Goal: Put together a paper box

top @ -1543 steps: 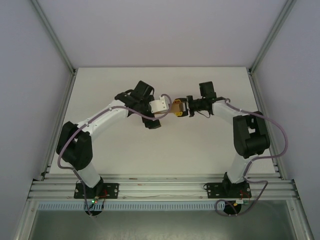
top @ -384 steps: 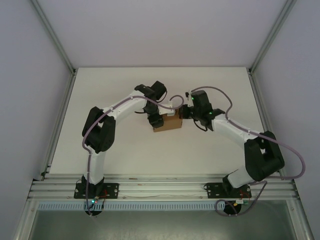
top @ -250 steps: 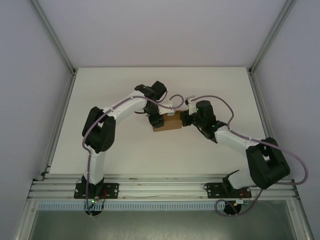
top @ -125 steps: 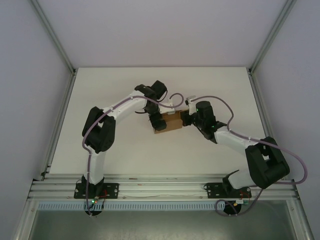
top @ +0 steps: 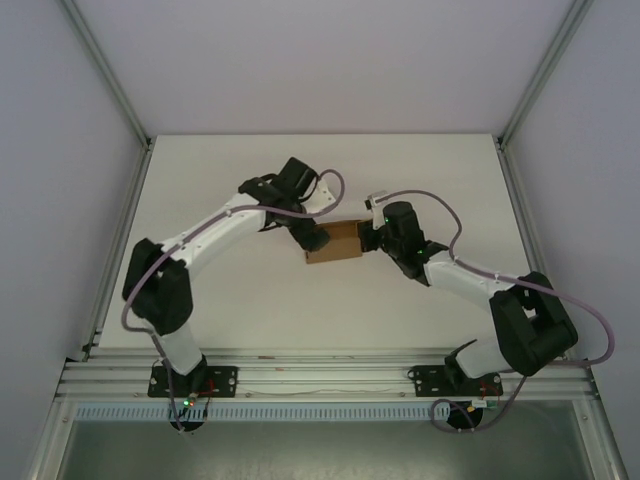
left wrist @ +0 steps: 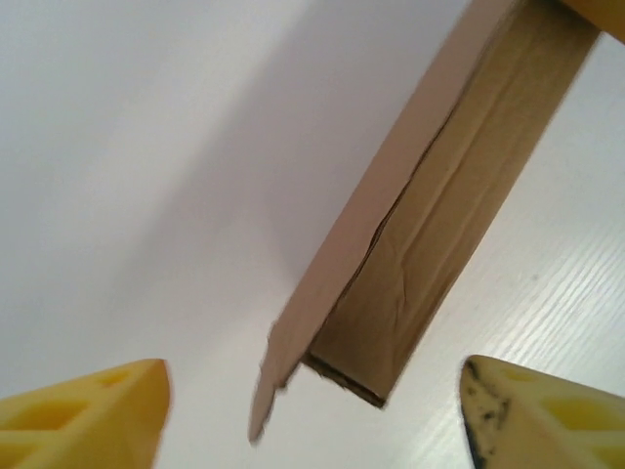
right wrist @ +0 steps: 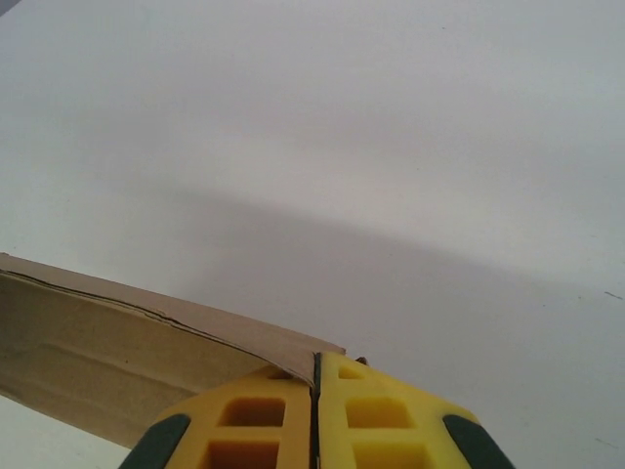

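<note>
In the middle of the frame the paper box [top: 335,243] looks light and bendy, the right end effector [right wrist: 315,391] pinches its right edge, and the left end effector [left wrist: 312,415] stands wide at its open left end, best grabbed by a folded edge.

One paper box [top: 335,242], seemingly a single folded piece; two arms, the left arm [top: 215,232] and right arm [top: 470,275]; two grippers, the left gripper [top: 311,238] and right gripper [top: 368,238]; one desk [top: 400,170].
</note>
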